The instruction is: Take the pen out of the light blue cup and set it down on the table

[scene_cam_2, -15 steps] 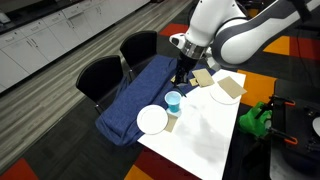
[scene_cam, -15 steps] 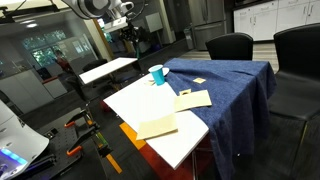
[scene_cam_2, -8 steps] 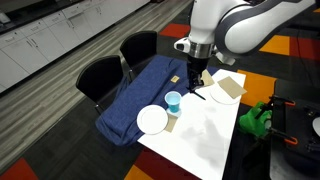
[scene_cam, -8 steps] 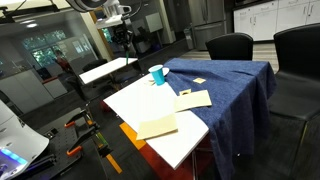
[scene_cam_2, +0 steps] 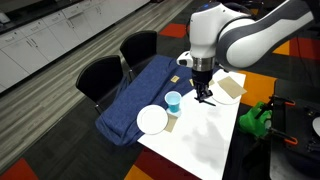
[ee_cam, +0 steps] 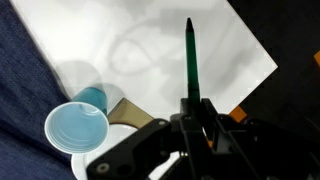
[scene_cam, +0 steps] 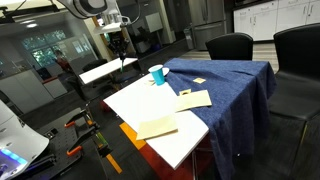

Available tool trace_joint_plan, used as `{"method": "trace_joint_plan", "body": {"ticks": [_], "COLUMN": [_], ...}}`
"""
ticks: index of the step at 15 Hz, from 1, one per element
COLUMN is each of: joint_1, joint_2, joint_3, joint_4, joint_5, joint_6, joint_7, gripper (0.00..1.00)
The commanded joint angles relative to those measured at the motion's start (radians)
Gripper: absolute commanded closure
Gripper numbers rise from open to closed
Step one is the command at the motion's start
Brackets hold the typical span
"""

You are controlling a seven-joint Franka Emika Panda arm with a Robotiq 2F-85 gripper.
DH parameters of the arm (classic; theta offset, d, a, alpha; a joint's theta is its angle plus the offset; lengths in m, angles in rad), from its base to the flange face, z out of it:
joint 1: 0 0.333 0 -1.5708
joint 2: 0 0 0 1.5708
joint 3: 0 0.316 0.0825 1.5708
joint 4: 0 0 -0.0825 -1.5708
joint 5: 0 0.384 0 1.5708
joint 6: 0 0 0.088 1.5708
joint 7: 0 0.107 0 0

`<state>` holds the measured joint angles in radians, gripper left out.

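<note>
In the wrist view the pen (ee_cam: pixel 190 60) points to 12 o'clock. Its lower end is hidden inside the gripper (ee_cam: pixel 193 108), whose dark body is blurred and cut off by the bottom edge. The cup (ee_cam: pixel 78 128), at 8 o'clock from the pen, shows no handle from this angle. In an exterior view the gripper (scene_cam: pixel 119 45) is small, with the pen a thin stick below it, and the arm (scene_cam: pixel 95 8) is cut off at 12 o'clock. In an exterior view the arm (scene_cam_2: pixel 240 35) runs off at 3 o'clock, and the pen under the gripper (scene_cam_2: pixel 204 95) is only a dark smudge.
</note>
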<state>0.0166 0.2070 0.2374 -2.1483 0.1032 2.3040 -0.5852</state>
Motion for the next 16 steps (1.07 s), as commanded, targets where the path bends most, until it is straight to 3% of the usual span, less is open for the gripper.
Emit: {"method": "trace_joint_plan", "body": {"ticks": [1, 16], "joint_1": [0.037, 0.065], "joint_2": [0.022, 0.247], "joint_3": [-0.020, -0.015], "joint_4": [-0.009, 0.038], "joint_5": [-0.048, -0.143], "joint_6": [0.011, 0.134], "joint_7": [-0.001, 0.033], "gripper": [0.96, 0.96]}}
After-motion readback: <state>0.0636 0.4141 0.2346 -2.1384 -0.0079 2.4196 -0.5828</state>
